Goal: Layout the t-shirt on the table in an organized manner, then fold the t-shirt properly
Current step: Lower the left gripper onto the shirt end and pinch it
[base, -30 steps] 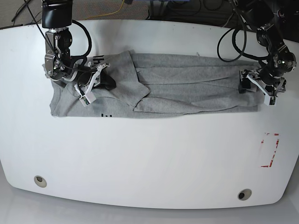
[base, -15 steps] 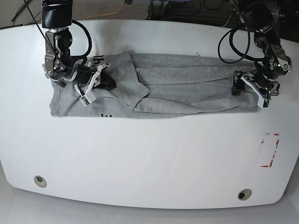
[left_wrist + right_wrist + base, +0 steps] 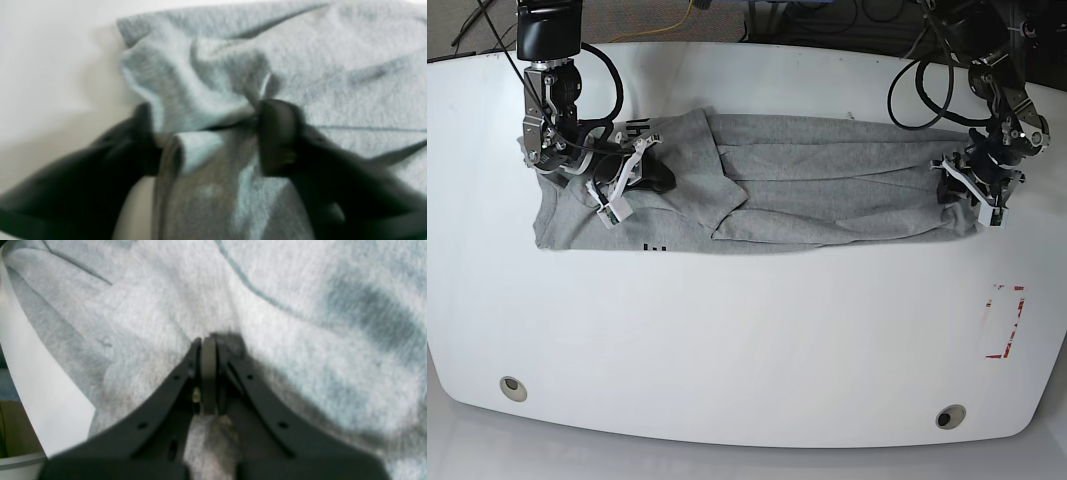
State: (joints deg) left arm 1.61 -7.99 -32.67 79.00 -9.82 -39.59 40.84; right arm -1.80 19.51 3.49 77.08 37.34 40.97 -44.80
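The grey t-shirt [image 3: 827,190] lies stretched left to right across the far half of the white table [image 3: 747,340], folded lengthwise, with bits of black lettering at its left end. My right gripper [image 3: 640,178] rests on the shirt's left part; in the right wrist view its fingertips [image 3: 208,341] meet, pinching cloth [image 3: 300,306]. My left gripper [image 3: 959,187] is at the shirt's right end. In the left wrist view its blurred black fingers [image 3: 277,136] stand apart with a bunched fold of the shirt [image 3: 200,110] between them.
A red rectangular outline [image 3: 1005,320] is marked at the table's right. Two small round holes [image 3: 513,388] [image 3: 949,416] sit near the front edge. Black cables [image 3: 922,85] hang behind the right-hand arm.
My left gripper has moved slightly left over the shirt's right edge, and the cloth has bunched between its fingers. My right gripper has not moved.
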